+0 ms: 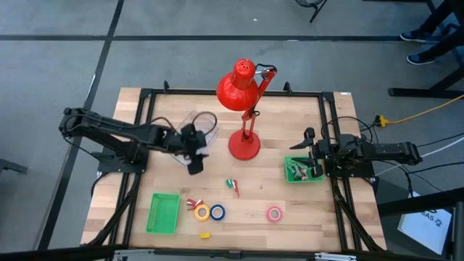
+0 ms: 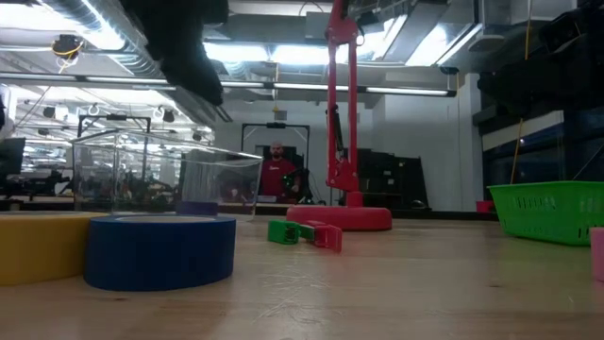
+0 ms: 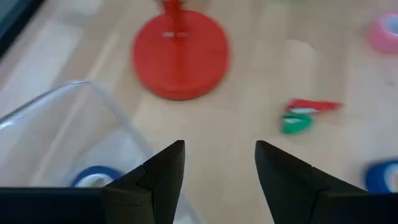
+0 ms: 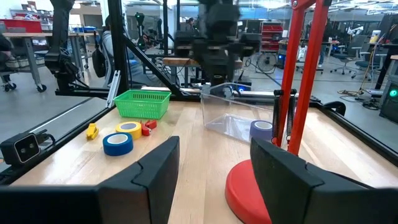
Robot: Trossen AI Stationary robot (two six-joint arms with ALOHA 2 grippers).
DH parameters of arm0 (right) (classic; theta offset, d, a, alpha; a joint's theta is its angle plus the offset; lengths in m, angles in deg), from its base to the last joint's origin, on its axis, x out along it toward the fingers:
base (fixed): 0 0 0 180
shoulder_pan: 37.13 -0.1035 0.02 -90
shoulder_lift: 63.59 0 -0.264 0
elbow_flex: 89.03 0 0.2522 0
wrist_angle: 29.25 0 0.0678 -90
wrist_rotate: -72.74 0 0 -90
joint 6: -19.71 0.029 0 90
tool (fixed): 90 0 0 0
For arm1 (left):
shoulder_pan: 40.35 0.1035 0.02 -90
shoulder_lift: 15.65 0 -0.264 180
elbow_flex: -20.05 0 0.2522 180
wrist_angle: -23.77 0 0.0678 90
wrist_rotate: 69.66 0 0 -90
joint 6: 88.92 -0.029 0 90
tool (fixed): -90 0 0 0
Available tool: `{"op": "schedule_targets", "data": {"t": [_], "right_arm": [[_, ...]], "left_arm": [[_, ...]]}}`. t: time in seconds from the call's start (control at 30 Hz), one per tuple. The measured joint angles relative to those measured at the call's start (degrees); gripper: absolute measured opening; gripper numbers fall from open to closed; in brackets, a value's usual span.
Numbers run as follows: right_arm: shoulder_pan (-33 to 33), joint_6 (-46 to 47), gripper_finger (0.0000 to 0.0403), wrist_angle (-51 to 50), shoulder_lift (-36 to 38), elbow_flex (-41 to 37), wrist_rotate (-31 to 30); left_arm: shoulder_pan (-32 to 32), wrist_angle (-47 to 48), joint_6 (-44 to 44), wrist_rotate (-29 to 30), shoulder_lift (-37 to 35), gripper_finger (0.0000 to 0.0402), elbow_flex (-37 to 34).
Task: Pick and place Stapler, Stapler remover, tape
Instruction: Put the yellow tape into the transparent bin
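Observation:
My left gripper point(image 1: 194, 165) point(image 3: 219, 146) is open and hangs above the table beside a clear container point(image 1: 201, 126) point(image 3: 68, 134), which holds a blue tape roll point(image 3: 93, 177). Yellow tape point(image 1: 202, 212), blue tape point(image 1: 217, 212) point(image 2: 160, 250) and pink tape point(image 1: 274, 213) lie flat near the table's near edge. A small red-and-green tool point(image 1: 233, 185) point(image 3: 305, 115) lies in front of the red lamp's base point(image 1: 243, 146). My right gripper point(image 1: 310, 154) point(image 4: 214, 140) is open above a green basket point(image 1: 303, 169) at the right, touching nothing.
The red desk lamp point(image 1: 241, 87) stands mid-table between the arms. A second green basket point(image 1: 164, 212) point(image 4: 144, 102) sits at the near left. A small red piece point(image 1: 192, 203) and a yellow piece point(image 1: 205, 235) lie near the tapes. A person point(image 2: 276, 170) is in the room behind.

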Motion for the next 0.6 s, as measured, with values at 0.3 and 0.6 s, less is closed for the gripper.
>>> {"op": "schedule_targets", "data": {"t": [0.3,0.6], "right_arm": [[0.00,0.00,0.0199,0.00,0.00,-0.02,0.00],[0.02,0.00,0.0199,0.00,0.00,0.00,0.00]], "left_arm": [[-13.83,-8.44,0.09,1.46,1.70,0.0192,0.00],[-25.01,-16.89,1.66,1.11,10.41,0.0192,0.00]]}}
